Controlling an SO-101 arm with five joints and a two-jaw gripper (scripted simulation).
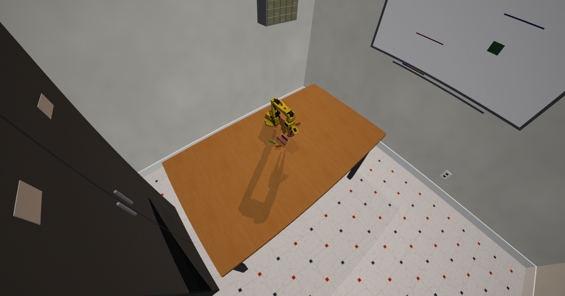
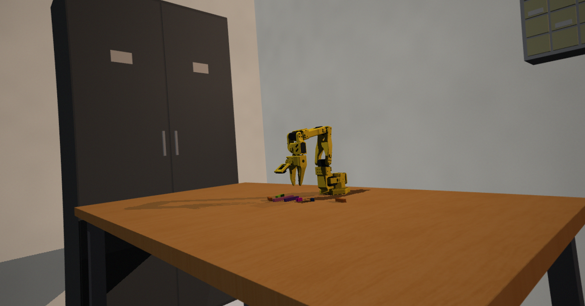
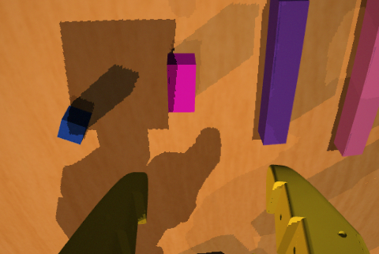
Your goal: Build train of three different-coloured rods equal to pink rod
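My gripper is open and empty, pointing down above the table. In the wrist view the magenta rod lies ahead of the fingertips. The short blue rod lies at an angle to its left. The purple rod lies to its right, with the long pink rod beyond. A lime rod and an orange rod lie past the pink one. All these rods lie apart.
Another orange rod lies off by itself, on the far side of the gripper from the lime rod. The arm's base stands near the table's wall-side edge. Shadows of the arm fall across the wooden table.
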